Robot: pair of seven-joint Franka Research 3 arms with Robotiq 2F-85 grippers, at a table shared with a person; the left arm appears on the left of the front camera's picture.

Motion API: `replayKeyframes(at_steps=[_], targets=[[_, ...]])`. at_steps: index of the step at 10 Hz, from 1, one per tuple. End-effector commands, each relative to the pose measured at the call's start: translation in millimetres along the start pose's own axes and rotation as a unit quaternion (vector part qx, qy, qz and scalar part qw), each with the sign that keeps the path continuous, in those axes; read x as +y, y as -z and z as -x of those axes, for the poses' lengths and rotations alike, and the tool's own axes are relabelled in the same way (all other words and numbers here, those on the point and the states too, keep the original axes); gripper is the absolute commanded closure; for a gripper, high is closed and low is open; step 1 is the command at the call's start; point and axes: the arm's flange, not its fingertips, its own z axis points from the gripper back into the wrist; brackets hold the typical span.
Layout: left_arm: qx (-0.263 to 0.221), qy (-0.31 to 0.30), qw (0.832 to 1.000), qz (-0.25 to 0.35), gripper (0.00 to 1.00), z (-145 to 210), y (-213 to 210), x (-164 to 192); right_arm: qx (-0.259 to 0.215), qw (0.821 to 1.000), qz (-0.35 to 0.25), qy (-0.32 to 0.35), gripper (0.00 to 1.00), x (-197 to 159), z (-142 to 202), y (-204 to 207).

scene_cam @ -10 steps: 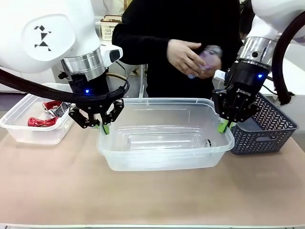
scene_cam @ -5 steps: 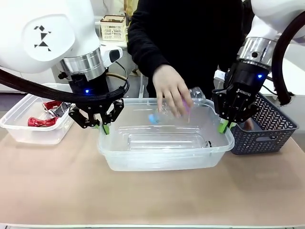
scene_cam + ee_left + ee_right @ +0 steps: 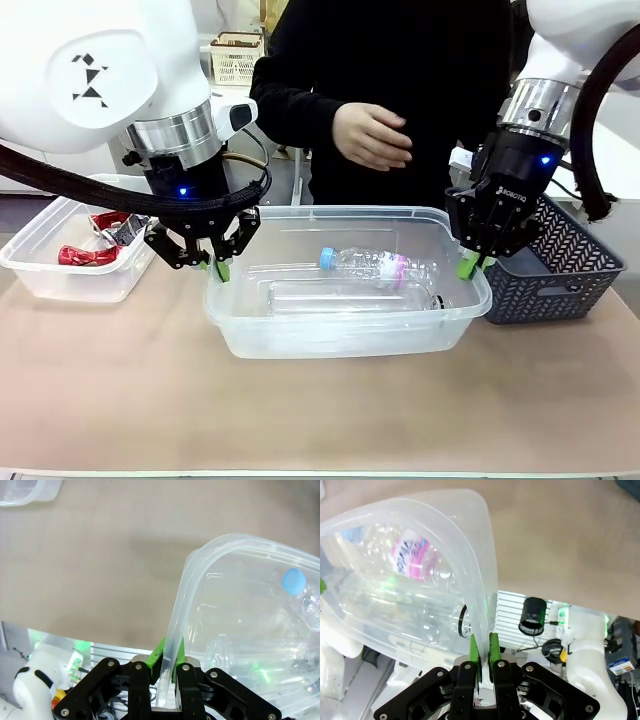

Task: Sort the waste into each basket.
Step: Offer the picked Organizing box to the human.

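A large clear tub (image 3: pixel 340 338) stands mid-table, one of the three containers. My left gripper (image 3: pixel 218 268) is shut on its left rim and my right gripper (image 3: pixel 468 265) on its right rim. In the left wrist view the green pads (image 3: pixel 159 655) pinch the tub's rim (image 3: pixel 182 605). The right wrist view shows my right gripper (image 3: pixel 484 655) clamped on the rim (image 3: pixel 481 575). Inside lies a clear bottle (image 3: pixel 380 266) with a blue cap (image 3: pixel 293 581) and a pink label (image 3: pixel 410 555). A second clear bottle (image 3: pixel 345 297) lies under it. The other clear tub (image 3: pixel 60 282) at the left holds red and black cans (image 3: pixel 90 252).
A dark grey slotted basket (image 3: pixel 560 275) stands right of the central tub, close behind my right gripper. Across the table a person in black holds one hand (image 3: pixel 370 135) raised above the tub. Bare table stretches along the near edge.
The person's hand lowered the pink-labelled bottle into the central tub, let go of it and drew back up. Both grippers have kept their hold on the rim.
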Motion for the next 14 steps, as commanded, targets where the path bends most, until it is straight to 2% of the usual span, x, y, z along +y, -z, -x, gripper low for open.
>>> replayKeyframes(at_steps=[1,14], targets=[[-0.002,-0.010,1.000,-0.002,1.00,-0.6,-3.7,0.6,-0.006,1.000,-0.006,0.001,1.00,-1.1,2.9,-1.1],[-0.002,-0.010,1.000,-0.002,1.00,-0.6,-3.7,0.6,-0.006,1.000,-0.006,0.001,1.00,-1.1,2.9,-1.1]])
